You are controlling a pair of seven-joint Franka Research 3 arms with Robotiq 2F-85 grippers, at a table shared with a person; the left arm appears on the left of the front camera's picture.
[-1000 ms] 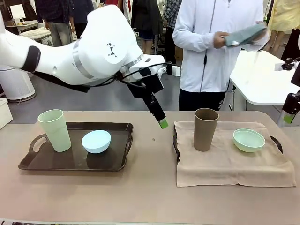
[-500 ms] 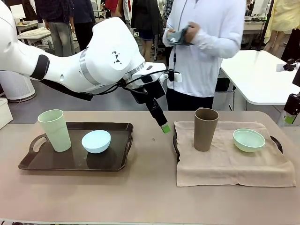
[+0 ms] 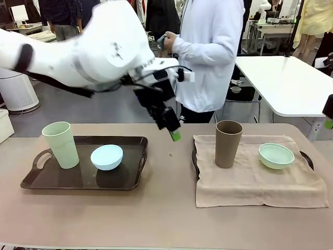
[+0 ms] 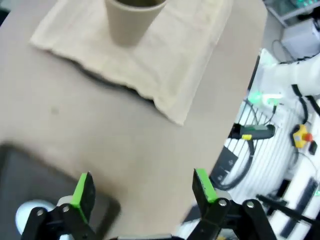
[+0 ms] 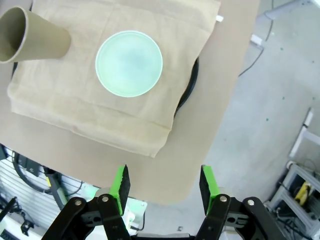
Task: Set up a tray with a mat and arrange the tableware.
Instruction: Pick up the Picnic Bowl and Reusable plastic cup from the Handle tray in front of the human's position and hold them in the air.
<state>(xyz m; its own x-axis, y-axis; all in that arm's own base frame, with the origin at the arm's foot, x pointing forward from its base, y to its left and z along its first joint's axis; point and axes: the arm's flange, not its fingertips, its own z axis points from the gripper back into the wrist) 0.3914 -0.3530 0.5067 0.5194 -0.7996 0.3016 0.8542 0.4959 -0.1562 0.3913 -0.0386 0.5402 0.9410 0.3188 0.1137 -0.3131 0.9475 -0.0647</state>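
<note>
A dark tray (image 3: 83, 178) on the left carries a pale green cup (image 3: 61, 144) and a light blue bowl (image 3: 106, 157). On the right, a beige mat (image 3: 255, 181) covers a second tray and bears a brown cup (image 3: 228, 143) and a mint green bowl (image 3: 276, 155). My left gripper (image 3: 174, 134) hangs open and empty over the bare table between the two trays. Its wrist view shows the gripper (image 4: 142, 186), the brown cup (image 4: 132, 17) and the mat (image 4: 150, 55). High above the table's right end my right gripper (image 5: 164, 182) is open and empty. The mint bowl (image 5: 129, 63) and brown cup (image 5: 35, 37) lie below it.
A person in a white jacket (image 3: 208, 57) stands behind the table's far edge, holding something greyish at chest height. A white table (image 3: 283, 83) stands at the back right. The covered tray's dark rim (image 5: 189, 92) peeks out from under the mat.
My left arm has drawn up and to the left, away from the mat-covered tray. The person has stepped left behind the table. The tableware has not moved.
</note>
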